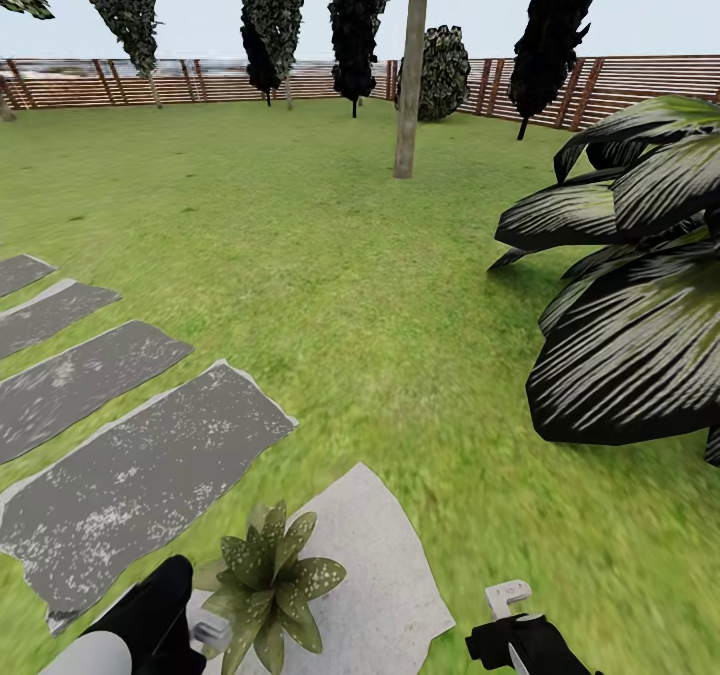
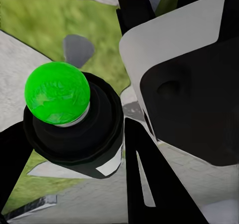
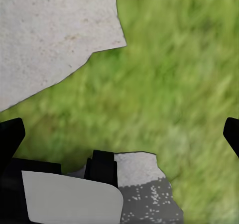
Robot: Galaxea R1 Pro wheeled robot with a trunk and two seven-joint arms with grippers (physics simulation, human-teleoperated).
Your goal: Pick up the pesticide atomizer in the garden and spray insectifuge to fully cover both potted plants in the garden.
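Observation:
One potted plant (image 1: 268,580), a low rosette of pointed speckled olive leaves, sits on a pale stone slab (image 1: 375,555) at the near edge of the garden lawn (image 1: 330,255). My left gripper (image 1: 205,637) is just left of the plant, close to its leaves. In the left wrist view two dark fingers show, with the black green-topped atomizer held between them. My right gripper (image 1: 512,623) hangs open over grass to the right of the slab, its fingertips (image 3: 11,134) spread wide with nothing between them. The pesticide atomizer is in view in my left gripper.
Grey stepping stones (image 1: 140,475) run off to the left. A big striped-leaf palm (image 1: 640,335) crowds the right side. A tree trunk (image 1: 408,85) and round bush (image 1: 440,70) stand ahead before the slatted fence (image 1: 180,80). A green knob (image 2: 57,92) on top of the black atomizer bottle shows close up.

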